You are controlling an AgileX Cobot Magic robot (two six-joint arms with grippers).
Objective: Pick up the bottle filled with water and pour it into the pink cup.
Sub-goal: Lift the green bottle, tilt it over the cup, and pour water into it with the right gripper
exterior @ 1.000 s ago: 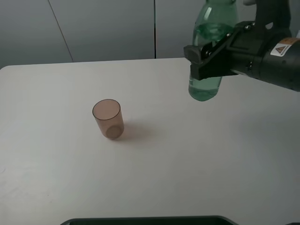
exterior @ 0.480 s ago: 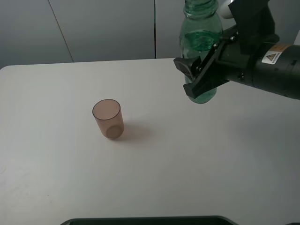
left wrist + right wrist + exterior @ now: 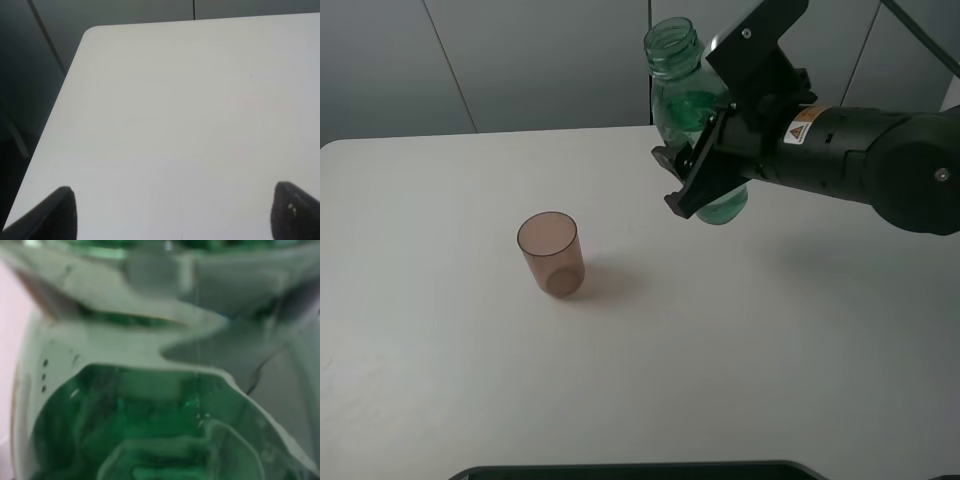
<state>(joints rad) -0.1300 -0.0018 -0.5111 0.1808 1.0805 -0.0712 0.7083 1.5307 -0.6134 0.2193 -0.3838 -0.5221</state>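
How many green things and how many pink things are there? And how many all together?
Green: 1, the bottle, held up in the air.
Pink: 1, the pink cup, standing on the table.
Total: 2 things.

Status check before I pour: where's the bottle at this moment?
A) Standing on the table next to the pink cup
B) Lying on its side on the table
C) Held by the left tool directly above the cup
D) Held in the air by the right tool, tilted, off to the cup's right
D: the bottle is clamped in the right tool, clear of the table and leaning, with the pink cup down to its left.
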